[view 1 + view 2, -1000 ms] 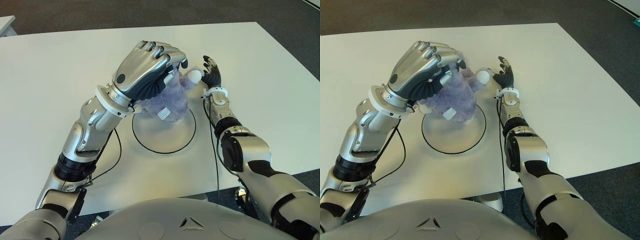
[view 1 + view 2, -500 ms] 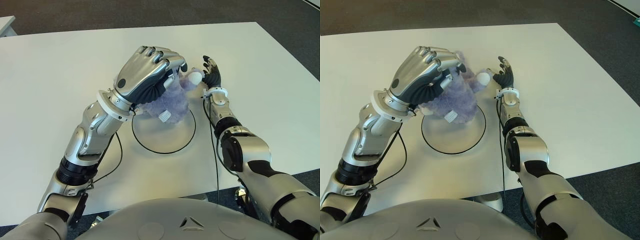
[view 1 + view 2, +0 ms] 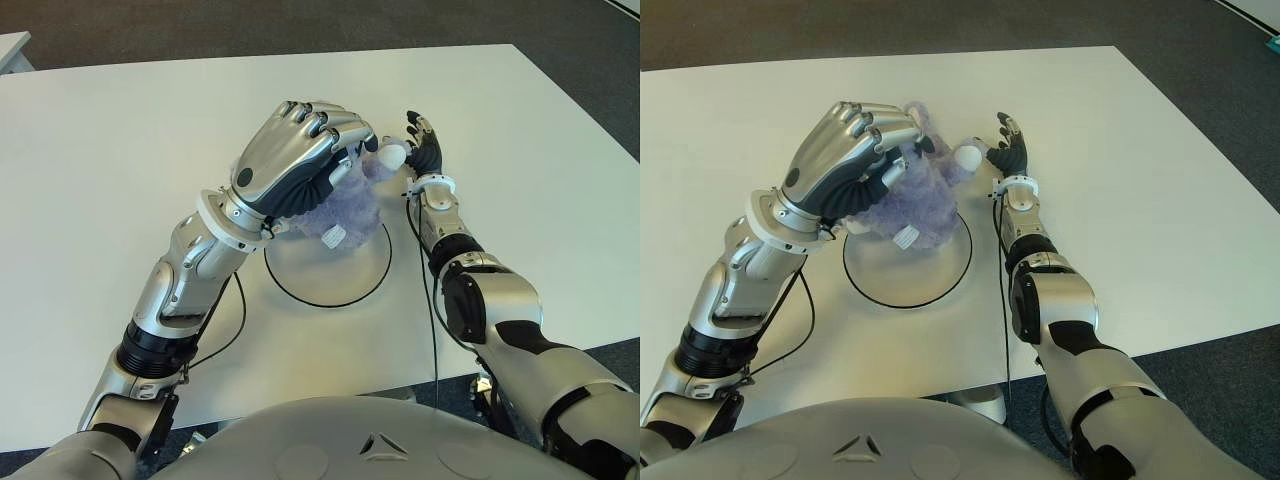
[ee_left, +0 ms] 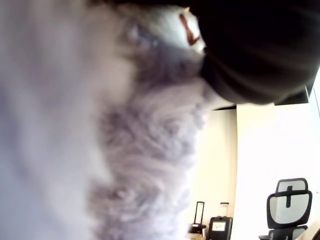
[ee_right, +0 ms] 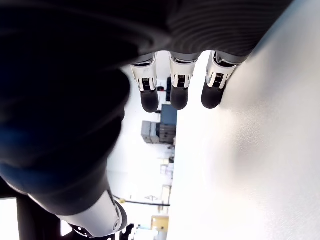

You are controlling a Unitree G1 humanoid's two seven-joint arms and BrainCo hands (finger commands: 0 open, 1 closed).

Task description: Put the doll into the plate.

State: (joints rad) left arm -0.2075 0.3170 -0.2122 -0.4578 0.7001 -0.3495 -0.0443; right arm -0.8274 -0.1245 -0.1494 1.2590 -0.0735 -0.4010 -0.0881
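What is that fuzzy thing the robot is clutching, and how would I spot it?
On the white table, find the round plate with a thin black rim near its middle. Above its far edge, the left robot hand grips a fluffy lilac doll with a white tag, the only soft, furry thing there.

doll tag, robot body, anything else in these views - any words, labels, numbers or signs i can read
None can be read.
Doll, held in the left hand: its white sewn tag is too small to read.
Robot chest: a triangular mark, no lettering.
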